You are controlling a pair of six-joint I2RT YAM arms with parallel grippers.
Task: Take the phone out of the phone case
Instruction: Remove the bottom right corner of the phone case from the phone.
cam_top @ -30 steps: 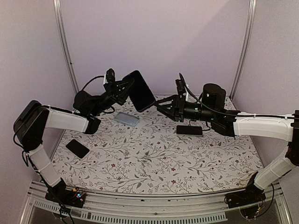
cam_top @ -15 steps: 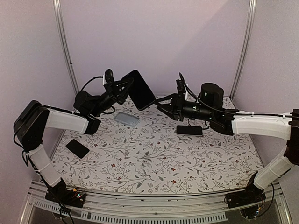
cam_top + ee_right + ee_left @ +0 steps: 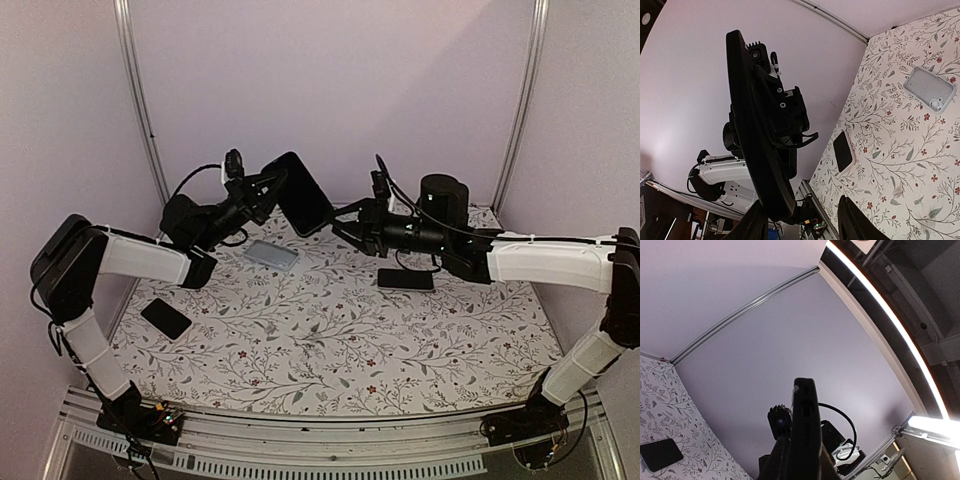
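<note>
A black phone in its black phone case [image 3: 298, 193] is held up in the air over the back of the table, tilted, by my left gripper [image 3: 268, 188], which is shut on its left edge. In the left wrist view the case's end with its port cut-outs [image 3: 805, 425] rises edge-on from between my fingers [image 3: 774, 462]. My right gripper [image 3: 340, 222] stands open just right of the phone's lower corner. The right wrist view shows the phone [image 3: 757, 140] edge-on, its lower corner just above my left finger [image 3: 754, 225], with the other finger [image 3: 852, 220] well apart from it.
A clear grey case [image 3: 272, 253] lies on the flowered cloth below the held phone. A dark phone [image 3: 405, 279] lies under my right arm. Another dark phone [image 3: 166, 318] lies at the left edge. Purple walls and metal posts enclose the back.
My right gripper has moved left, closer to the phone's lower corner. The left gripper and the phone have stayed in place.
</note>
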